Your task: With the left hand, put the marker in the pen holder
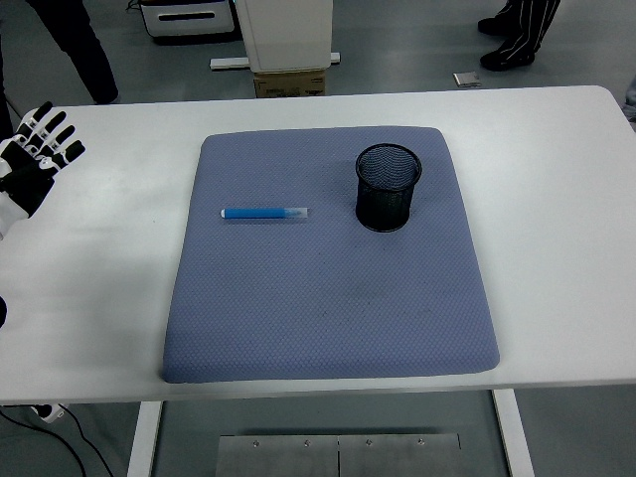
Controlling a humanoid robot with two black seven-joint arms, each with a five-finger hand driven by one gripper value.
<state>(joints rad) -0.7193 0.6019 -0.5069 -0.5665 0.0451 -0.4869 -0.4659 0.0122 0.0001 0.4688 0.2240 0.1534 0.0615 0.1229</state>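
Observation:
A blue marker (263, 213) lies flat on the grey-blue mat (328, 298), left of centre, pointing left to right. A black mesh pen holder (389, 187) stands upright on the mat to the marker's right, with nothing showing inside it. My left hand (35, 159) hovers at the far left edge over the white table, fingers spread and holding nothing, well left of the marker. The right arm is out of view.
The mat covers the middle of the white table (556, 199). A person's dark-trousered legs (75, 45) stand behind the table's far left. A white box-shaped unit (286, 35) sits on the floor beyond the far edge.

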